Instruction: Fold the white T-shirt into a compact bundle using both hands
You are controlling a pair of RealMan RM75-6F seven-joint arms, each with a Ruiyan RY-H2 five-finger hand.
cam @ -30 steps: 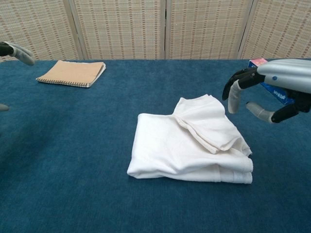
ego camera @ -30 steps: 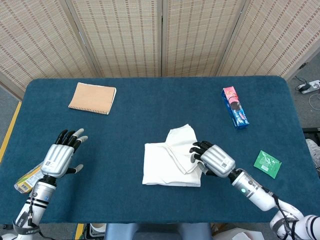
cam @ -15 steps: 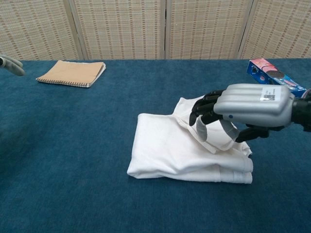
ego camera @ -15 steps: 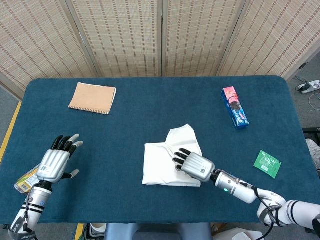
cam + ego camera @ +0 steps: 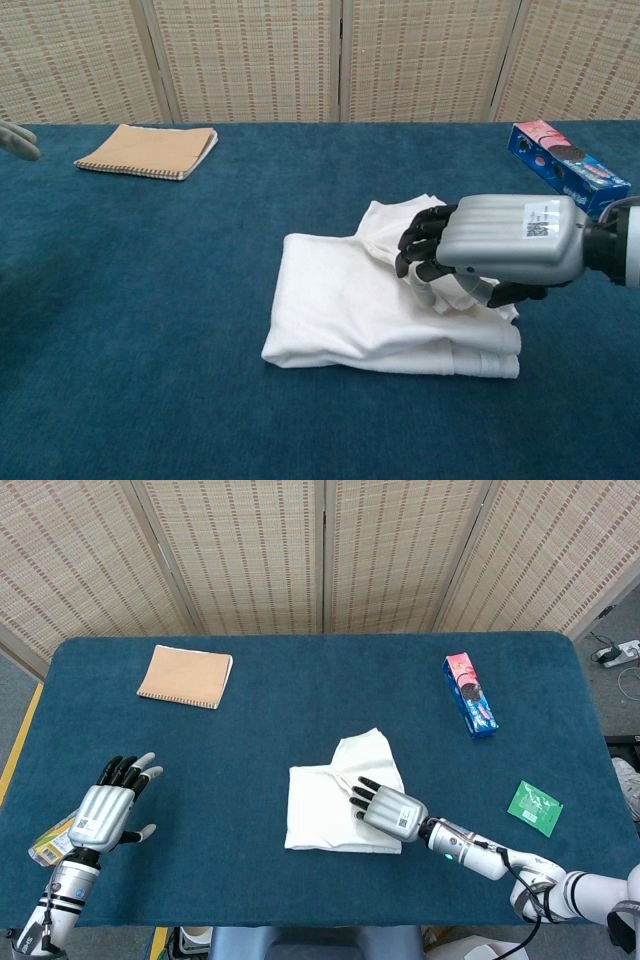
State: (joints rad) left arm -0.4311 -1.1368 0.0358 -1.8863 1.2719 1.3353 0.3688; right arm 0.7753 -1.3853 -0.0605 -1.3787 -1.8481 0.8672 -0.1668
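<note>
On the blue table (image 5: 300,680), your right hand (image 5: 388,806) presses fingers-down on the folded white T-shirt (image 5: 325,810), grasping nothing; your left hand (image 5: 105,808) hovers spread, empty.

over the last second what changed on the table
The right hand swung in from beside the white T-shirt and came down over its folded-up flap, fingers curled against the cloth. The left hand drifted slightly toward the near edge, holding nothing. Shirt, notebook, cookie box and green packet stayed put.
</note>
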